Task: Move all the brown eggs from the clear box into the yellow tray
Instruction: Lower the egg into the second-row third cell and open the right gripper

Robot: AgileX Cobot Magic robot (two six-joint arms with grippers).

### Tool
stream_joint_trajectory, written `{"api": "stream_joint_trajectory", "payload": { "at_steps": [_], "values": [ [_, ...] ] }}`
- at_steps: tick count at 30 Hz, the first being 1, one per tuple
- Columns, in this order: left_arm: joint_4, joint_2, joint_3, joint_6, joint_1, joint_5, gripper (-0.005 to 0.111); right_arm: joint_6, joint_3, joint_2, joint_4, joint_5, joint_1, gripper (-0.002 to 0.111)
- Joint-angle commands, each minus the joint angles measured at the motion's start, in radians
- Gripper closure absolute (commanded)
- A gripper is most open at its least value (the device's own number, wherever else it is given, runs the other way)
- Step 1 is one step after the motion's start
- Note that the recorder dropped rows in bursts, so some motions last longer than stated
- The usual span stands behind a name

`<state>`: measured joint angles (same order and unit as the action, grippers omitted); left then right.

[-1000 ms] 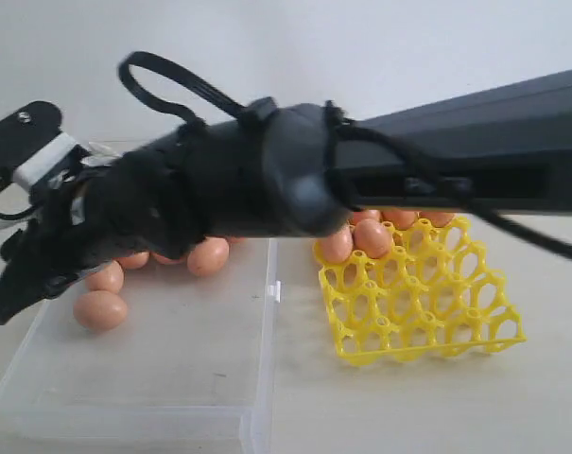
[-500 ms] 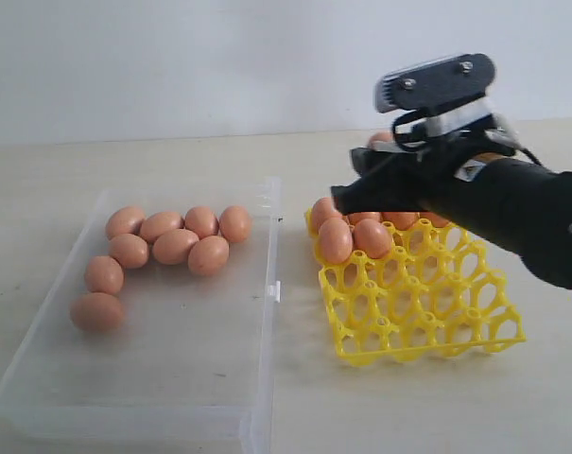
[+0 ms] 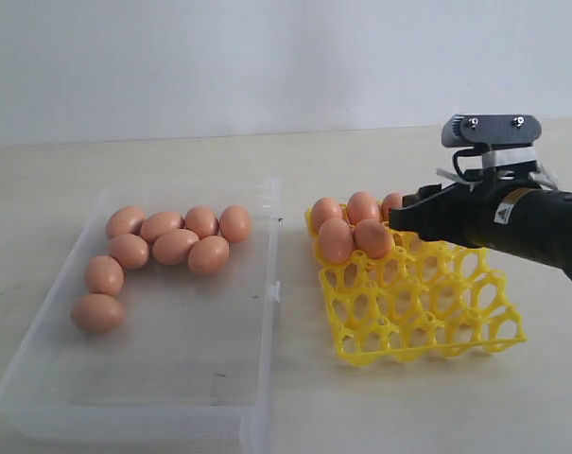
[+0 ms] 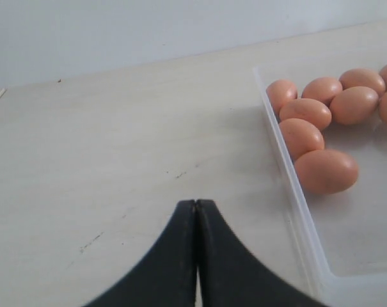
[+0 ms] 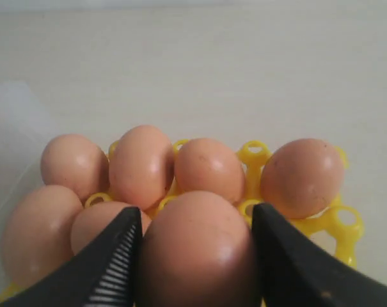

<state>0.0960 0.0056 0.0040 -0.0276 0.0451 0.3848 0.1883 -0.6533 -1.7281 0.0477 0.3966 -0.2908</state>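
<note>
Sixteen brown eggs point(image 3: 175, 246), two containers
Nine in the one clear box point(image 3: 172, 364), seven at the one yellow tray point(image 3: 380, 326).

Matte black arm point(image 3: 541, 236), grey bracket point(image 3: 491, 130) with two screws, small white label point(image 3: 502, 214), black pincer point(image 5: 194, 220) with ribbed inner pad point(image 5: 113, 275)

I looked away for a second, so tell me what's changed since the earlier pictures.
The right gripper swung from over the clear box across to the yellow tray and lowered at its back rows, still clamped on an egg. The nine eggs in the box and the tray stayed put.
</note>
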Motion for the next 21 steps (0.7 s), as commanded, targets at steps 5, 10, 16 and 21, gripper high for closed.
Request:
{"api": "stream_joint_trajectory", "payload": {
  "at_steps": [5, 10, 16, 21],
  "values": [
    [-0.001, -0.006, -0.004, 0.005, 0.005, -0.006, 0.107, 0.015, -0.085, -0.082, 0.022, -0.013, 0.008, 0.108],
    [-0.001, -0.006, -0.004, 0.005, 0.005, -0.006, 0.107, 0.015, -0.113, -0.115, 0.069, -0.011, 0.008, 0.108],
    [-0.001, -0.006, -0.004, 0.005, 0.005, -0.006, 0.107, 0.014, -0.113, -0.153, 0.069, -0.005, 0.012, 0.108],
    [-0.001, -0.006, -0.004, 0.005, 0.005, -0.006, 0.107, 0.014, -0.121, -0.172, 0.069, 0.002, 0.026, 0.108]
  ]
}}
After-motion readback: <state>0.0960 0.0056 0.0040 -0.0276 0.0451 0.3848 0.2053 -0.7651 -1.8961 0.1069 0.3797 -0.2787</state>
